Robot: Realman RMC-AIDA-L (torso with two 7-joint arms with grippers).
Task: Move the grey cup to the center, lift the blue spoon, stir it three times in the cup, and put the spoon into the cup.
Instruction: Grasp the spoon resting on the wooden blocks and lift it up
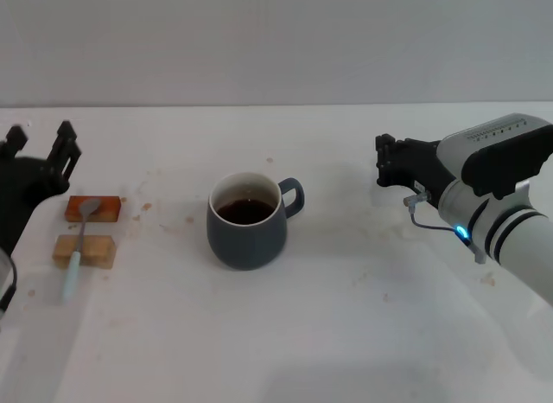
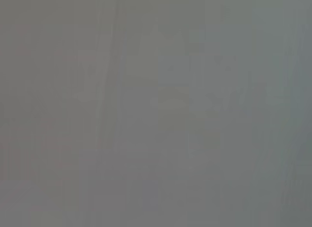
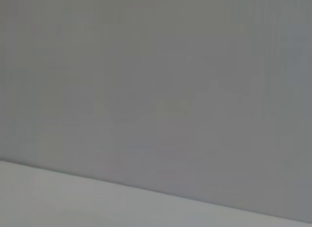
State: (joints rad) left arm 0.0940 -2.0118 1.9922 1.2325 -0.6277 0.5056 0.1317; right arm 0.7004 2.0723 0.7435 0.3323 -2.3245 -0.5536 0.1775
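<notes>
The grey cup (image 1: pixel 246 230) stands upright near the middle of the white table (image 1: pixel 346 334), handle to the back right, with dark brown liquid inside. The blue spoon (image 1: pixel 76 252) lies at the left across two wooden blocks, its metal bowl on the orange block (image 1: pixel 104 209) and its pale blue handle running over the tan block (image 1: pixel 95 250) towards me. My left gripper (image 1: pixel 39 137) is open and empty, held just behind and left of the spoon. My right gripper (image 1: pixel 383 161) hangs at the right, well clear of the cup. Both wrist views show blank grey wall.
Small brown stains dot the table around the blocks and the cup. The table's far edge meets a plain grey wall (image 3: pixel 156 66); a pale strip of table (image 3: pixel 48 198) shows in the right wrist view.
</notes>
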